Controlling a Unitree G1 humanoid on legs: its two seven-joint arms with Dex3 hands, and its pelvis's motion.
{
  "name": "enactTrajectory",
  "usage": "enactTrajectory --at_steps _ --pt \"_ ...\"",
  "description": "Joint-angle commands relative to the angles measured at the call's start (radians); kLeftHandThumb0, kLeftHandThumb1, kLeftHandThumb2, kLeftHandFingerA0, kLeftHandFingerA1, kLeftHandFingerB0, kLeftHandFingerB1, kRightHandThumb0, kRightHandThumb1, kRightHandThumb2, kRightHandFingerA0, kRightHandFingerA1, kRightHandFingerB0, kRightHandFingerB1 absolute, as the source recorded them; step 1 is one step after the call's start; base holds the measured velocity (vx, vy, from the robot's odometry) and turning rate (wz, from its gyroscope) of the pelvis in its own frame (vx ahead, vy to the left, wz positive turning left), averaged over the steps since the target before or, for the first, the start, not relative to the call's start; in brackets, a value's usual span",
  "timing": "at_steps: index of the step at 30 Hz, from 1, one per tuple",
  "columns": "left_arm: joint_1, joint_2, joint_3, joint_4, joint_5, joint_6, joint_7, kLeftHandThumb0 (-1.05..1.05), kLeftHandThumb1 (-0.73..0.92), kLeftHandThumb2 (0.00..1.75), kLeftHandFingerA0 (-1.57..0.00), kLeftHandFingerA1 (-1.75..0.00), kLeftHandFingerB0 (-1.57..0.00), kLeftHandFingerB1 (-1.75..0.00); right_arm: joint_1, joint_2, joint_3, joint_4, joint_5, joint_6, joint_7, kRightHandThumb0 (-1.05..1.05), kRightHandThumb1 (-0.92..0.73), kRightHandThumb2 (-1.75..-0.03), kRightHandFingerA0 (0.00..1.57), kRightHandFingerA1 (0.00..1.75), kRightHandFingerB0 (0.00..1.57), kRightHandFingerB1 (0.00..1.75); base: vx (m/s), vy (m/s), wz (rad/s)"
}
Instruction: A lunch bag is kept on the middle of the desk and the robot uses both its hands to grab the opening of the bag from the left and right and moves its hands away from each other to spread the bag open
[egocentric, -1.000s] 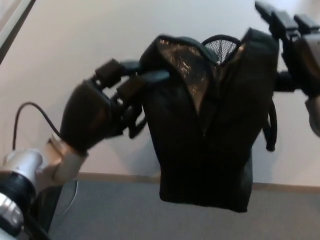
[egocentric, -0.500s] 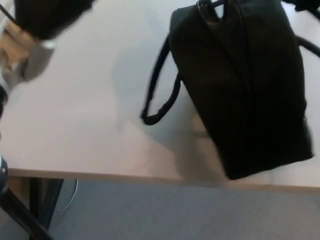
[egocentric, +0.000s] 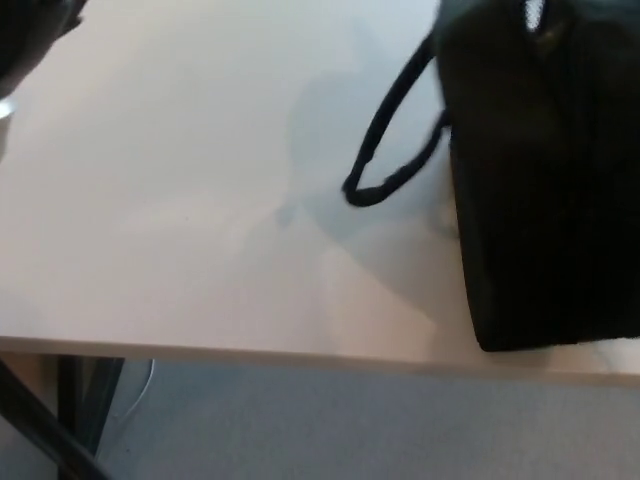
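Black lunch bag (egocentric: 545, 190) at the right of the pale desk (egocentric: 180, 200), close to its near edge.

No readable label or writing. Strap loop (egocentric: 385, 150) lying out to the left. Wide bare desktop left of it. Dark left hand (egocentric: 25, 35) at far-left corner, blurred, fingers impossible to judge; right hand out of sight.

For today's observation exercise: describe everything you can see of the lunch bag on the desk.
The lunch bag is black, apparently soft fabric, blurred in this head view. It sits on the pale desk at the picture's right, near the front edge, cut off by the frame's top and right. A black strap loop hangs from its left side onto the desk. A pale glint shows at its top. The right hand, out of view, holds it.
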Motion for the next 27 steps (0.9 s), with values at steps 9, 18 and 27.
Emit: enactTrajectory --at_steps 9,18,27 --pt "0.255 0.098 0.111 -0.094 -0.058 -0.015 0.002 0.15 0.44 0.78 -0.27 -0.34 -0.10 -0.29 0.314 -0.159 -0.220 -0.280 0.216 -0.049 0.219 -0.36 -0.43 -0.66 0.73 0.55 0.58 0.49 0.00 0.000 0.00" --pt "0.437 0.082 0.157 -0.212 -0.114 -0.046 -0.060 0.02 0.55 0.57 -0.21 -0.29 -0.10 -0.26 0.577 -0.078 -0.364 -0.472 0.341 -0.045 0.210 -0.29 -0.53 -0.56 0.60 0.43 0.52 0.39 0.00 0.000 0.00" --pt "0.777 0.048 0.211 -0.305 -0.214 -0.191 -0.031 -0.17 0.58 0.57 -0.49 -0.36 -0.17 -0.28 1.129 0.179 -0.507 -0.797 0.360 -0.168 0.097 -0.39 -0.56 -0.57 0.67 0.44 0.55 0.40 0.00 0.000 0.00"
